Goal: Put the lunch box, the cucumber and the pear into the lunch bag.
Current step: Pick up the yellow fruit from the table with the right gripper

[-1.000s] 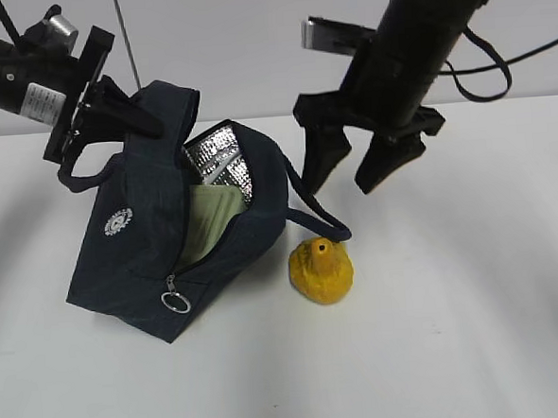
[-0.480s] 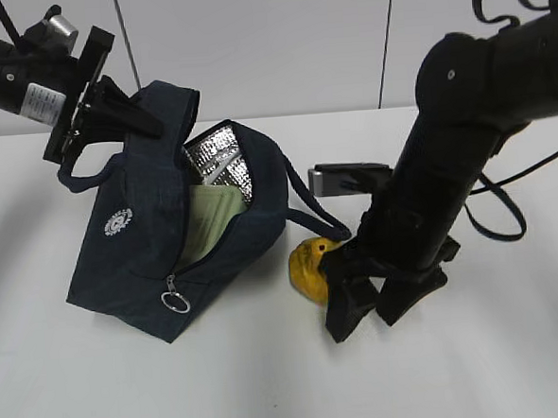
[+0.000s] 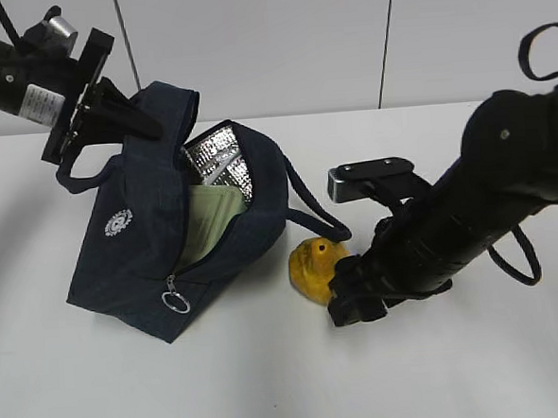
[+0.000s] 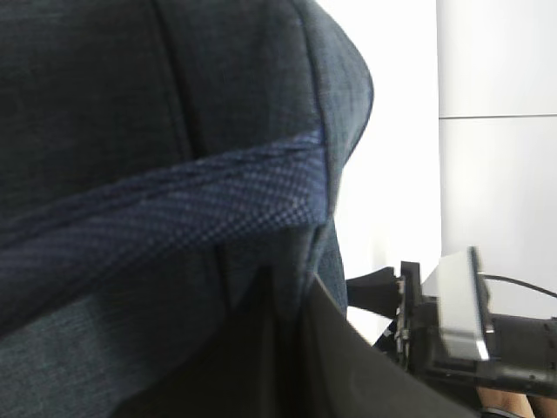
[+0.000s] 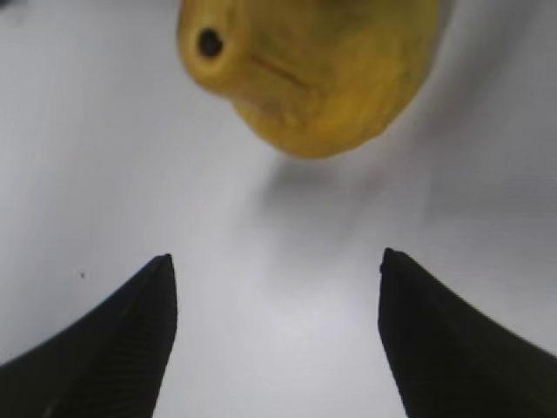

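Observation:
The navy lunch bag [image 3: 139, 246] stands tilted on the white table with its top zipper open and the silver lining showing. The lunch box's sage-green lid [image 3: 209, 223] shows inside the opening. My left gripper [image 3: 132, 121] is shut on the bag's top edge and holds it up; dark fabric [image 4: 157, 113] fills the left wrist view around the gripper [image 4: 287, 300]. The yellow pear [image 3: 313, 264] sits on the table just right of the bag. My right gripper [image 3: 349, 304] is low at the table beside the pear. It is open and empty, with the pear [image 5: 313, 70] just ahead of its fingertips [image 5: 161, 274]. The cucumber is out of view.
The bag's loop handle [image 3: 317, 216] lies on the table behind the pear. The zipper's metal ring pull [image 3: 176, 301] hangs at the bag's front corner. A white wall [image 3: 278, 38] stands behind the table. The right arm [image 4: 470, 340] shows at the lower right of the left wrist view.
My right arm has come down from above the bag's right side to table level beside the pear, still open. The left gripper and the bag have not moved.

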